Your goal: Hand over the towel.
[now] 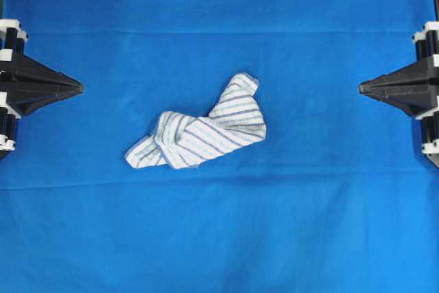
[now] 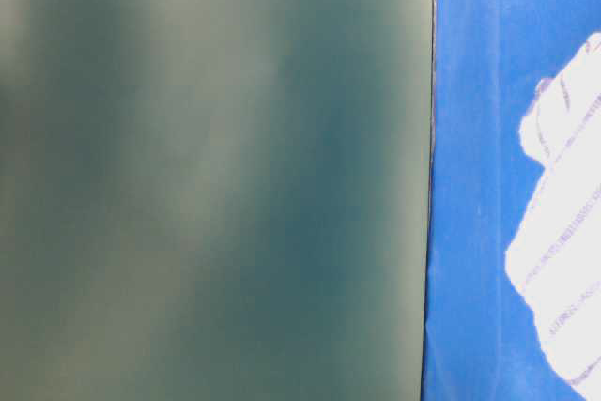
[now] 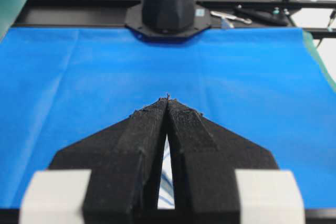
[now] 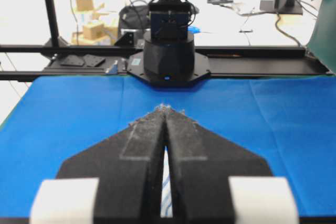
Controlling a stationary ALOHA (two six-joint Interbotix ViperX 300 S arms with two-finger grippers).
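Item: small soft white towel with thin blue-grey stripes (image 1: 199, 131), crumpled into a loose twisted heap, one lobe raised toward the far right.
Location: on the large plain blue sheet (image 1: 219, 238), about the middle of it, a little nearer the left arm's side; nothing touches the towel.
Left tool: black wedge-shaped left gripper (image 1: 77, 88), well apart from the towel on its left; jaws pressed together, tips meeting, nothing between them.
Right tool: black wedge-shaped right gripper (image 1: 363, 88), well apart from the towel on its right, farther off than the left one; jaws likewise together and empty.
Wrist views: a sliver of striped cloth shows through the slit between each pair of fingers, so the towel lies ahead of both.
Table-level view: mostly blocked by a blurred green surface; only an edge of the towel shows.
Step in hand (judged): the pick-up has not begun.
Method (judged): part the jaws before descending; aim at a raised fold rather than a flat edge; pinch cloth only, not the sheet beneath; lift until the towel hangs free, leaving a loose end for the receiving gripper.
Risk (judged): catching the blue sheet along with the towel.
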